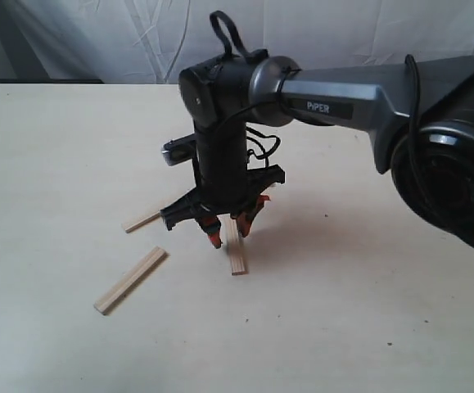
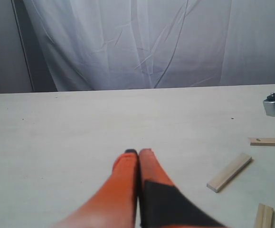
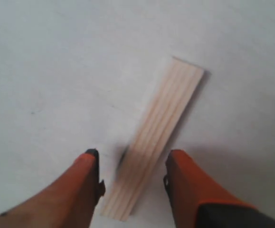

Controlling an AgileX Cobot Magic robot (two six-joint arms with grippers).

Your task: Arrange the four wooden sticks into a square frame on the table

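**Four wooden sticks** are in view on the table (image 1: 48, 344), all lying flat and none touching another.

- **First stick** (image 1: 130, 281): nearest the exterior camera, lying diagonally in the open.
- **Second stick** (image 1: 237, 257): just behind the first and to its right. It lies under the right gripper (image 1: 230, 236), which points down at the table. The jaws stand apart, one orange finger on each side of the strip. The right wrist view shows these fingers (image 3: 82, 187) flanking the wood with a gap on both sides.
- **Third stick** (image 1: 142, 221): farther back, with its right end running behind the gripper's black body.
- **Fourth stick**: mostly hidden behind the right gripper, with only a bit showing to the gripper's right.

The left gripper (image 2: 138, 153) appears only in its own wrist view. Its orange fingers are pressed together with nothing between them, well above the table. A white cloth (image 1: 97, 33) hangs at the far edge.
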